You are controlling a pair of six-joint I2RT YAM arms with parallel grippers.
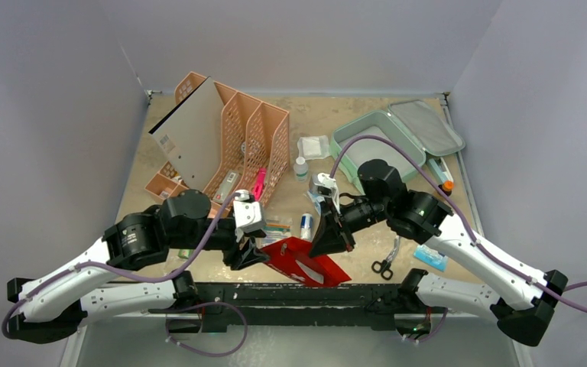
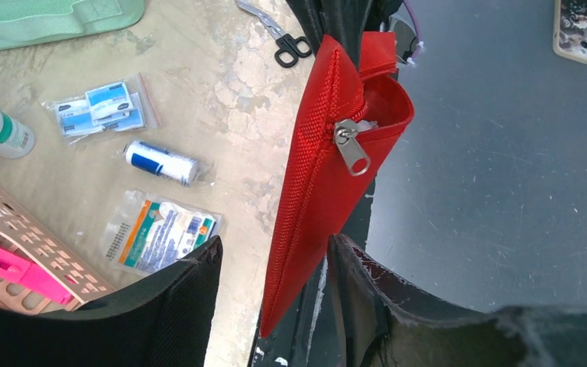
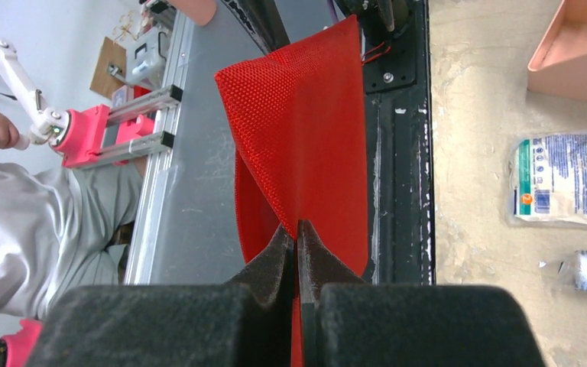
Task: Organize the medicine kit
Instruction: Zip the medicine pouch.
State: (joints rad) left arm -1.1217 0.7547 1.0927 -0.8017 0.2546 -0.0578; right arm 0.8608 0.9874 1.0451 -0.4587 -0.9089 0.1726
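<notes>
At the far right of the tabletop (image 1: pixel 336 107) lies the medicine kit (image 1: pixel 367 145), open, its grey-lined lid (image 1: pixel 428 126) folded back towards the corner. It stands well apart from both claws.

It looks like a soft fabric case, so I judge it light and yielding. The walls would likely buckle under a hard squeeze, and the whole case could slide if pushed from one side. The zippered rim near a rounded corner seems the firmest hold. The lid looks floppy and would probably swing rather than carry the case. Things are best dropped in from above, without leaning on the walls.

Nearer the arms, a gauze packet (image 1: pixel 313 145) lies just beside the kit's left end, with a small bottle (image 1: pixel 300 168) near it. An orange rack (image 1: pixel 252 138) stands further left, and scissors (image 1: pixel 384 264) lie by the near edge.

A red pouch (image 1: pixel 306 261) hangs at that edge, its zipper pull (image 2: pixel 351 149) dangling beside a partly open mouth. The right claw (image 3: pixel 296 245) is pressed together, pinching the pouch's fabric. The left claw (image 2: pixel 275 243) is spread, with the pouch's lower corner between its fingers and no grip that I can see.
</notes>
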